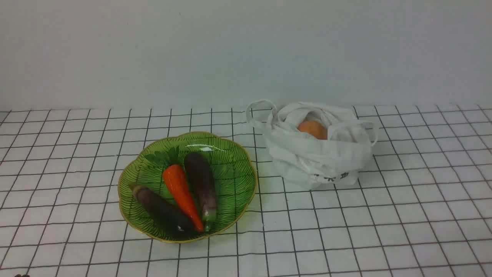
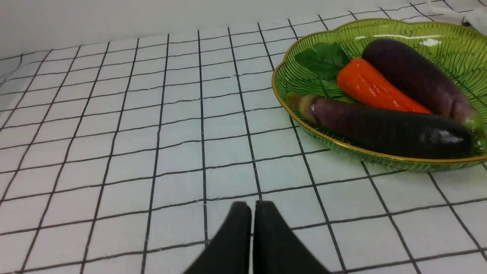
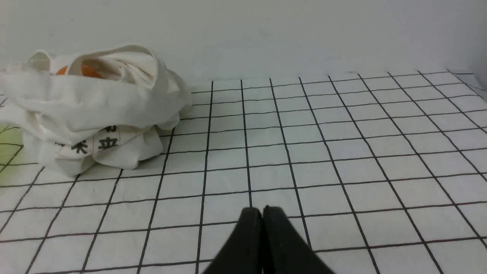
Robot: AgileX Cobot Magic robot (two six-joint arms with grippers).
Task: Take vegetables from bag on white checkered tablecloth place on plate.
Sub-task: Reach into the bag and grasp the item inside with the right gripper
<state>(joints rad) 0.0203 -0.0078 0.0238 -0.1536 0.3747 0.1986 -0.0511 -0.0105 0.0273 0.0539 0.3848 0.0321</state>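
Deep inside floppy bag (image 1: 319, 157), potato (image 1: 313, 129) sits half-buried; left gripper (image 2: 252, 205) and right gripper (image 3: 262, 211) both pinched together, empty; grab likely snags cloth.

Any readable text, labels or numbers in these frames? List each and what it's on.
Bag, lower edge: a row of dark printed characters, apparently Chinese. Folds in the cloth cut them off, so there is no reliable reading. In the front view the same print is too small to read.
Plate, potato, tablecloth: no text, label or number visible.
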